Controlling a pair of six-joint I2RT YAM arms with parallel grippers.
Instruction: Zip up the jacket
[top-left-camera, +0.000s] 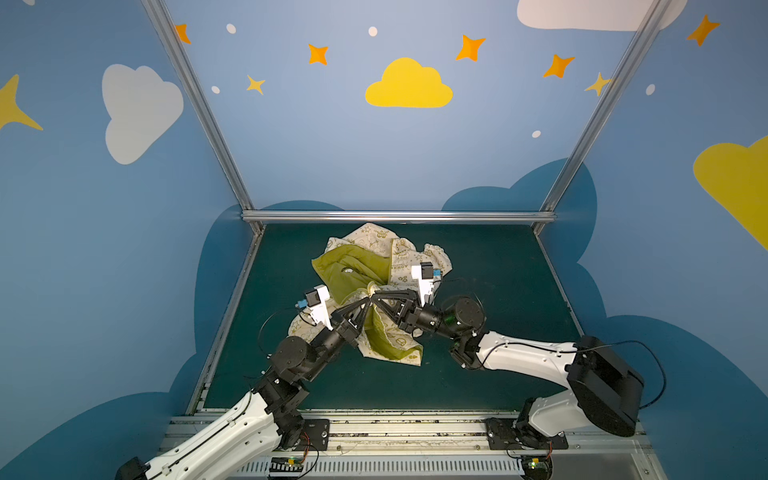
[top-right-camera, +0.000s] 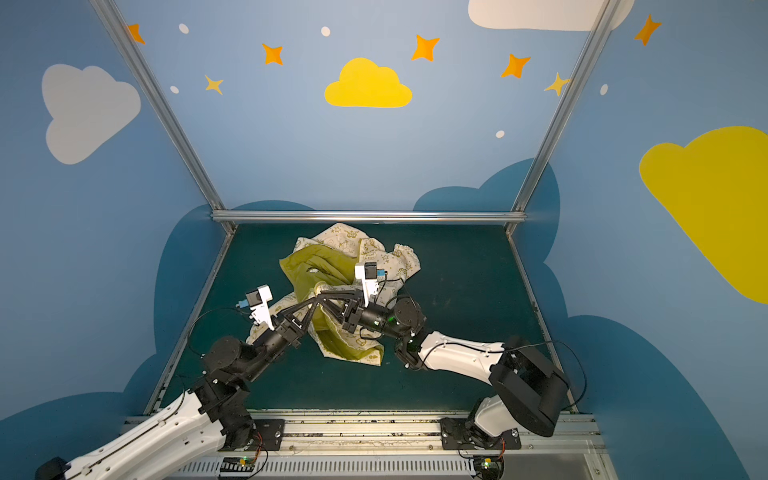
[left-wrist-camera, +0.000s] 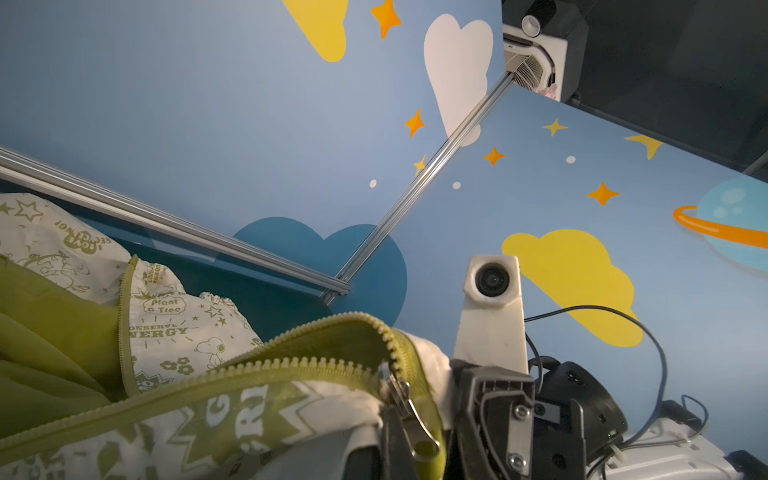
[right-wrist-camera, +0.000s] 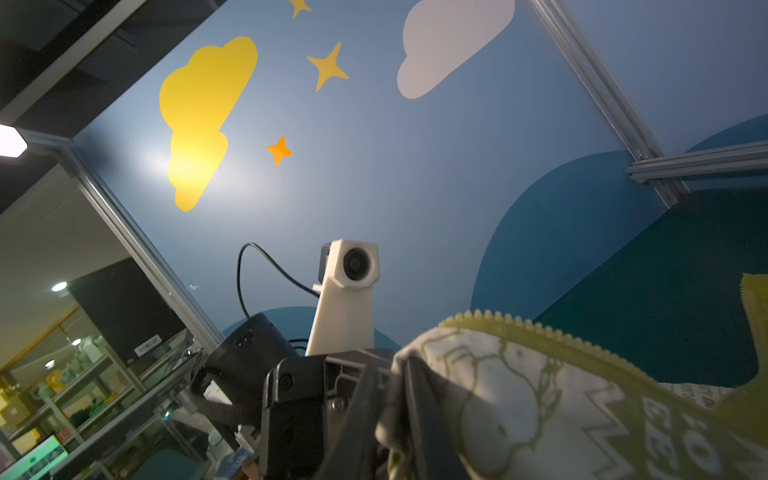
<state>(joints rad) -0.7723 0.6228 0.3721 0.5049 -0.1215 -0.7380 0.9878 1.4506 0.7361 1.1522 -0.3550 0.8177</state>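
Observation:
The jacket (top-left-camera: 361, 257) lies crumpled in the middle of the table in both top views, cream print outside and olive lining (top-right-camera: 328, 266) turned up. Both grippers meet tip to tip over its near part, which is lifted between them. My left gripper (top-left-camera: 368, 300) (left-wrist-camera: 380, 453) is shut on the jacket's front edge right by the metal zipper slider (left-wrist-camera: 395, 386), whose pull tab (left-wrist-camera: 419, 432) hangs loose. My right gripper (top-left-camera: 375, 296) (right-wrist-camera: 399, 415) has a fold of cream jacket cloth (right-wrist-camera: 498, 395) pinched between its fingers. The open zipper teeth (right-wrist-camera: 540, 332) run away from it.
The dark green table mat (top-left-camera: 478, 291) is walled by blue panels, with an aluminium rail (top-left-camera: 399, 217) at the back and the arms' mounting rail (top-left-camera: 399, 428) at the front. The right arm's elbow (top-left-camera: 465, 316) is raised well away from the jacket.

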